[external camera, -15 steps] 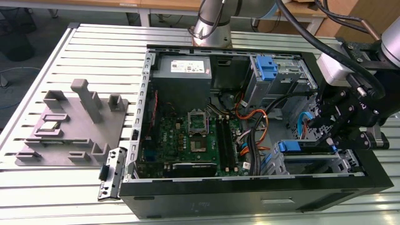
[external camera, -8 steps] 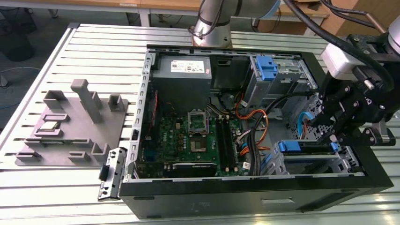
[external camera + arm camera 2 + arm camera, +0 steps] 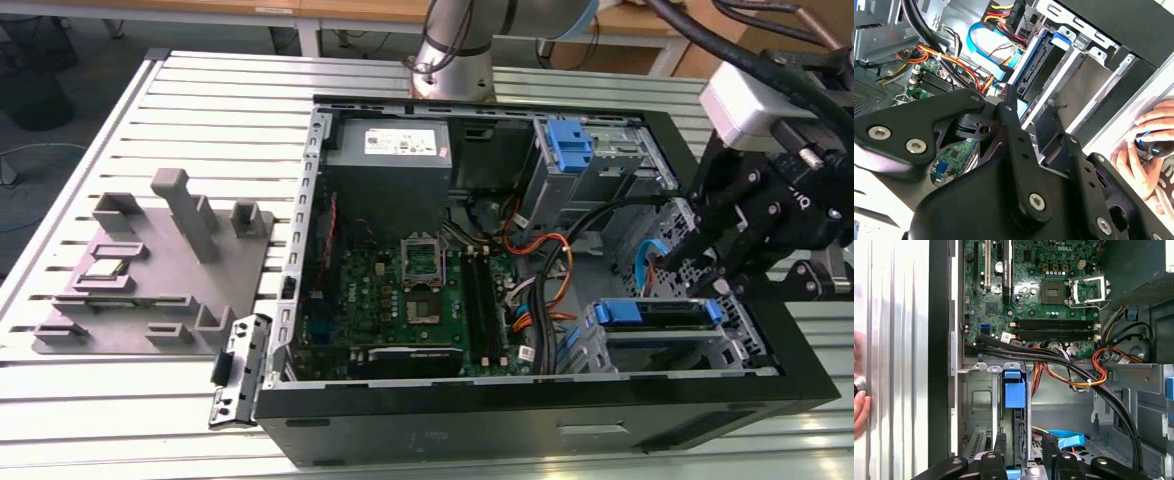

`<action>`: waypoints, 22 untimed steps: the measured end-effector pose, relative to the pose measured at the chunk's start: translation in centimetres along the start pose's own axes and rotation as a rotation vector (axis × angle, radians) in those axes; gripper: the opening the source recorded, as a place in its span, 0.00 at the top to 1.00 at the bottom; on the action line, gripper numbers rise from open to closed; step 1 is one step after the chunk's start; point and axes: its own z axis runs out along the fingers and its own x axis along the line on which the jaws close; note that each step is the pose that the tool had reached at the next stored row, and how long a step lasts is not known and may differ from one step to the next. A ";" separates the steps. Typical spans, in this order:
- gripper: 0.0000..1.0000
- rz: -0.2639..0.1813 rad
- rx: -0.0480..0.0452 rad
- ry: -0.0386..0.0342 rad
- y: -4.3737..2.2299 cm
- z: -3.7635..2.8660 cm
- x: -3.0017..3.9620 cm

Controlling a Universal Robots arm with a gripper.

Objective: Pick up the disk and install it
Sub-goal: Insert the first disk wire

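Slotted aluminium table (image 3: 227, 90), bearing an open black computer case (image 3: 534, 405) laid on its side. The disk (image 3: 661, 312), silver-grey with blue rails, sits in the drive cage (image 3: 674, 348) in the case corner at the exterior view's right. Its blue pull tab (image 3: 1015, 394) faces the case interior.

My gripper (image 3: 1025, 442) hangs over this cage; my jaws stand apart and clasp nothing. In the first wrist view one finger (image 3: 999, 447) overlaps the disk's edge, while the other stands just beside the disk with a gap. Whether the first one touches the rail I cannot tell.

A blue ribbon cable (image 3: 1066, 439) curls near the disk. A bundle of orange, yellow and black wires (image 3: 1089, 375) runs past the cage toward the middle of the case. Beyond the wires lies the green main board (image 3: 1004, 310), with black memory slots (image 3: 1054, 333) and an open processor socket (image 3: 1086, 290).

A tall blue latch (image 3: 567, 148) stands on the bays at the far side of the case. Next to it, toward the exterior view's left, is a grey metal box with a white sticker (image 3: 391, 145).

Outside the case, at the exterior view's left, a grey plate with upright blocks (image 3: 147, 290) lies on the table. A silver hinged strip (image 3: 234, 372) rests at the case's near corner. In the second wrist view a person's hand (image 3: 1131, 160) lies beside the case's outer wall, holding a small dark object.
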 end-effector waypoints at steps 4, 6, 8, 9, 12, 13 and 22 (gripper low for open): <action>0.58 0.000 0.0000 0.0000 0.00 0.01 -0.25; 0.58 0.000 0.0000 -0.0003 0.01 0.07 -0.63; 0.58 0.000 0.0000 -0.0004 0.02 0.15 -1.02; 0.58 0.000 0.0000 -0.0002 0.01 0.19 -1.17; 0.58 0.000 -0.0001 -0.0003 -0.14 0.41 -1.59; 0.58 0.000 0.0000 -0.0004 -0.20 0.50 -1.70; 0.58 0.000 -0.0002 0.0002 -1.06 1.17 -2.15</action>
